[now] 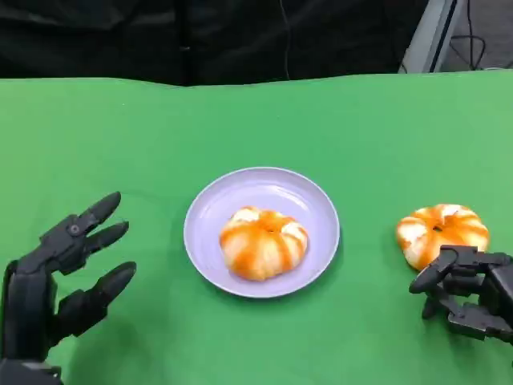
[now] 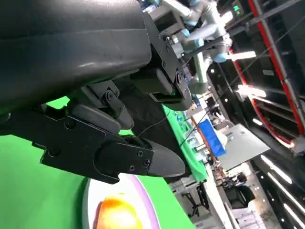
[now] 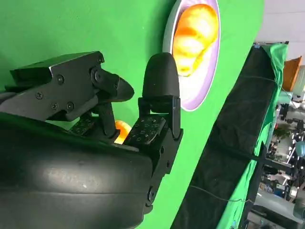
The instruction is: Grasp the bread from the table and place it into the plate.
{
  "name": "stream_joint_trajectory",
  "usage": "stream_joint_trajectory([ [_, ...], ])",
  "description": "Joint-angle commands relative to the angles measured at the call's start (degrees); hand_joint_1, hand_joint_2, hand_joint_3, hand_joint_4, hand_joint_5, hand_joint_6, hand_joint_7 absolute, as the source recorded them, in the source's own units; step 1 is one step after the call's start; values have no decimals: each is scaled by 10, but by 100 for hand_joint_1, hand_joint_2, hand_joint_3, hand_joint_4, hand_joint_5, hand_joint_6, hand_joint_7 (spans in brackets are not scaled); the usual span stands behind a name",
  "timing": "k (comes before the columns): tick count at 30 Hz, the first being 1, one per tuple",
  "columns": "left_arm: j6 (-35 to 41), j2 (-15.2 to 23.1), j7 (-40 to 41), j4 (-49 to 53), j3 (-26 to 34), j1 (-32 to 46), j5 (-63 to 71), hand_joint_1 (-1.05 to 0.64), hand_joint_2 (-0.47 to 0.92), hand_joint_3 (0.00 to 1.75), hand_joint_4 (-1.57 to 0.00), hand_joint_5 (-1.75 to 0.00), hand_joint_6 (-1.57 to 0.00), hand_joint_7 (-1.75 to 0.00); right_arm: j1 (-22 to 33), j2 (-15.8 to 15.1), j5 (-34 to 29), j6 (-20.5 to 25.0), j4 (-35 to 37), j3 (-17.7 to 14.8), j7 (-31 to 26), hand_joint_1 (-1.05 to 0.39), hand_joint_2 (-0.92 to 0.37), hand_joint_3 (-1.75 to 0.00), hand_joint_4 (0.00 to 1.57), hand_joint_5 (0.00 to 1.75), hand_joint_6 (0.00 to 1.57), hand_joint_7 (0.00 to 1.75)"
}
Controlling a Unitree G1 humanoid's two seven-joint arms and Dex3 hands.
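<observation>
Bread (image 1: 442, 233) on bench (image 1: 377, 120) lies just beyond right hand (image 1: 465, 293), fingers curled, holding nothing; plate (image 1: 210, 210) to left; left hand (image 1: 60, 281) spread, far.

One bread (image 1: 264, 242) in plate (image 1: 210, 207), another (image 1: 442, 232) right.

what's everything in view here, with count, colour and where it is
round glazed bread bun: 2, orange and white; one in the plate, one on the cloth at the table's right, just ahead of the right hand
round plate: 1, pale lilac; middle of the table
green table cloth: 1, green; covers the table
left hand: 1, black; lower left, fingers spread, holding nothing
right hand: 1, black; lower right, fingers curled near the loose bun, not around it
</observation>
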Motion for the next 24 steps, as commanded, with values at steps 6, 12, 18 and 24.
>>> stream_joint_trajectory([
  [6, -7, -16, -72, 47, 22, 1, -63, -62, 92, 27, -94, -2, -74, -1, 2, -11, 7, 1, 0, -5, -1, 10, -78, -73, 89, 139, 94, 101],
  [12, 39, -51, -165, 45, 37, 6, -158, -48, 92, 13, -95, -1, -77, -1, 1, -10, 10, 2, 1, -7, 5, 10, -78, -73, 89, 139, 93, 100],
  [18, 93, -80, -284, 40, 65, 4, -247, -26, 92, 7, -91, 0, -75, 0, 1, -9, 16, 2, 1, -9, 9, 10, -77, -73, 89, 139, 95, 99],
  [24, 136, -102, -321, 43, 88, 1, -264, -12, 92, 8, -94, -1, -79, -1, 1, -10, 10, 0, 1, -5, 1, 10, -77, -74, 89, 139, 95, 99],
])
